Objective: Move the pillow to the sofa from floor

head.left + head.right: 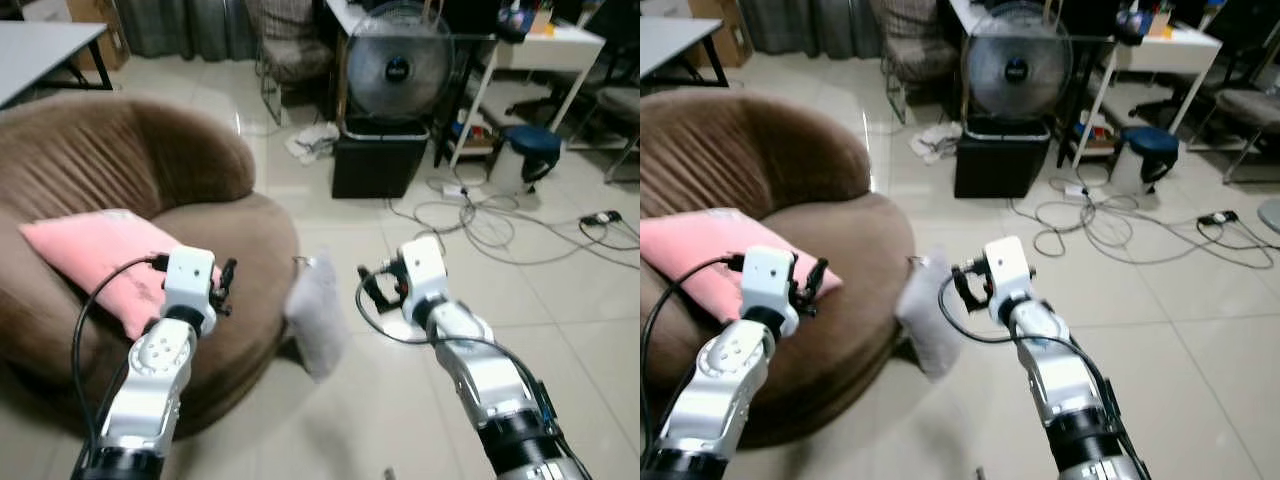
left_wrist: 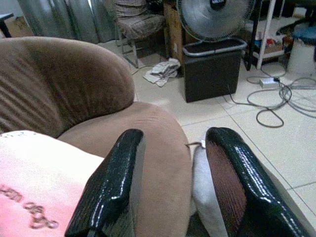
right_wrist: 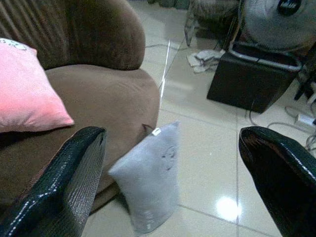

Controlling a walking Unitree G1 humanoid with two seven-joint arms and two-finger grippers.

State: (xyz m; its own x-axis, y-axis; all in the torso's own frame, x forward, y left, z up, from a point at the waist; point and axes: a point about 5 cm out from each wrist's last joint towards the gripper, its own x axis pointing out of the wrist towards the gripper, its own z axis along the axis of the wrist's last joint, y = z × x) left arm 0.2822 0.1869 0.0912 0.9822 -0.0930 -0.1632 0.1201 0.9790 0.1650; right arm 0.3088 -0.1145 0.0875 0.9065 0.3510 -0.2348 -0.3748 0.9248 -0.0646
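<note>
Two pillows are in sight, but only the grey pillow (image 3: 148, 185) matters: it stands on the floor tiles (image 1: 560, 300), leaning against the front of the brown sofa (image 1: 230, 240), so the move looks not yet begun. The pink pillow (image 1: 95, 250) already lies on the seat. The right gripper (image 1: 372, 288) hovers beside the grey pillow with fingers spread wide, holding nothing; the left gripper (image 1: 226, 285) hangs over the seat edge, fingers also spread. Grasping, lifting and placing all remain. Beyond stand a fan (image 1: 398, 65) on a black box (image 1: 378, 160) and loose cables (image 1: 500, 225), none blocking the reach.
</note>
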